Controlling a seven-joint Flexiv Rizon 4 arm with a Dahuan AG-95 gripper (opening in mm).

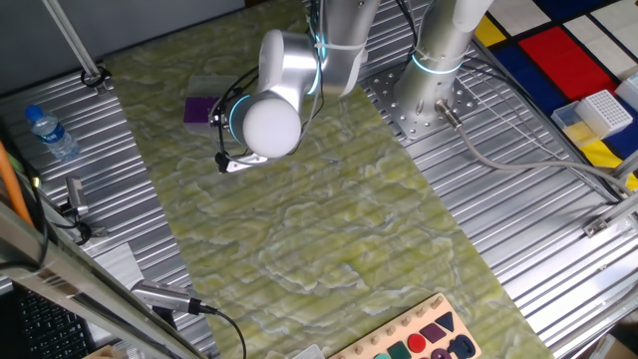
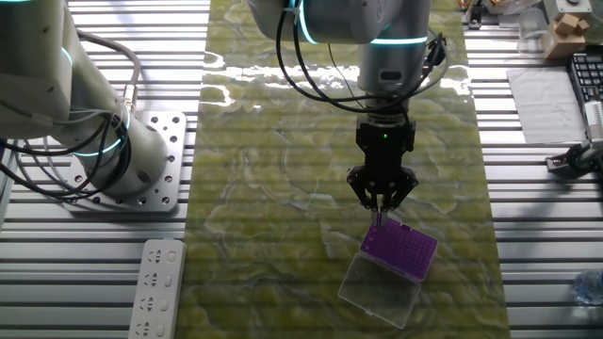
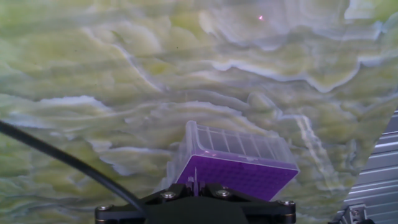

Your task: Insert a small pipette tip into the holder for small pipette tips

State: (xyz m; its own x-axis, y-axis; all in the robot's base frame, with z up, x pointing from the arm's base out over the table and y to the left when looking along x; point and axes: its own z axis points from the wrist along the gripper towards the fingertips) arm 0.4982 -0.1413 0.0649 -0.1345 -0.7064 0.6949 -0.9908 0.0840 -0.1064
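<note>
The small purple holder (image 2: 399,247) sits on the green marbled mat with its clear lid (image 2: 380,290) open flat beside it. It also shows in the hand view (image 3: 239,171) and, partly hidden by the arm, in one fixed view (image 1: 199,108). My gripper (image 2: 382,201) hangs just above the holder's near edge, fingers closed on a thin clear pipette tip (image 2: 381,219) that points down at the purple grid. In the hand view the gripper (image 3: 195,185) shows at the bottom edge with the tip (image 3: 195,179) between the pads.
A larger white gridded rack on a yellow base (image 1: 601,112) stands far off on the metal table. A water bottle (image 1: 50,133), a white power strip (image 2: 155,287) and a second arm's base (image 2: 141,160) lie around the mat.
</note>
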